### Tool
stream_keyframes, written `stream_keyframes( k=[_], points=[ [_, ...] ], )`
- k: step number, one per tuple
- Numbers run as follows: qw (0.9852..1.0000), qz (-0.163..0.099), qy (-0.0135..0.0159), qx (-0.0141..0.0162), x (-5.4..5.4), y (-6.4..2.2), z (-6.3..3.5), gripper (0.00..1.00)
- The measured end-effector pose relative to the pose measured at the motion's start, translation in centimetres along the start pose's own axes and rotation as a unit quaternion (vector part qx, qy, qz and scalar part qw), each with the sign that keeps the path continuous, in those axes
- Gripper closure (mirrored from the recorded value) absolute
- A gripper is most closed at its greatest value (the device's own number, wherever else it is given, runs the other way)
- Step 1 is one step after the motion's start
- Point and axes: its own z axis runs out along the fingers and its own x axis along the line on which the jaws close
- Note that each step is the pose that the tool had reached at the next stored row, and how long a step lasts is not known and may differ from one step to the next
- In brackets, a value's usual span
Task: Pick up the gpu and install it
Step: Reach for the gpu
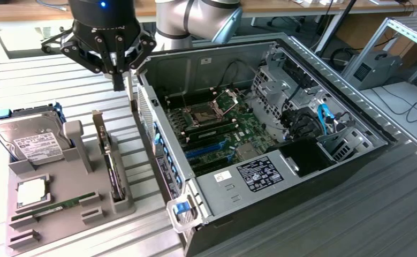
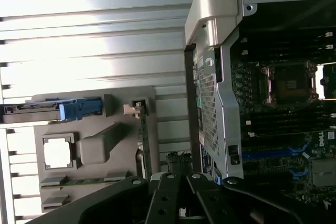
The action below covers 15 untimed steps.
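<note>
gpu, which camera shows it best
The exterior view: the gpu stands on edge in the gray holder beside the open computer case, with its silver bracket and dark side visible along its length. The wrist view catches the gpu edge-on, as a thin dark strip.

Narrow gap between gpu (image 1: 114, 171) and case (image 1: 226, 187); case open above

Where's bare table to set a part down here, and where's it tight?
Bare: table slats on the exterior view's lower right, past the computer case; also slats beyond the hard drive, upper left. Tight: the strip between the gpu standing in the gray fixture and the case wall, with the gripper above it.
</note>
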Motion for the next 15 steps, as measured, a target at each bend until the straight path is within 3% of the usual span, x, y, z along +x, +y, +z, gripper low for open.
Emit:
stream_keyframes(
  k=[15],
  points=[
    [1.0000,0.000,0.0000,0.0000,0.41,-0.03,-0.01,0.89]
  ],
)
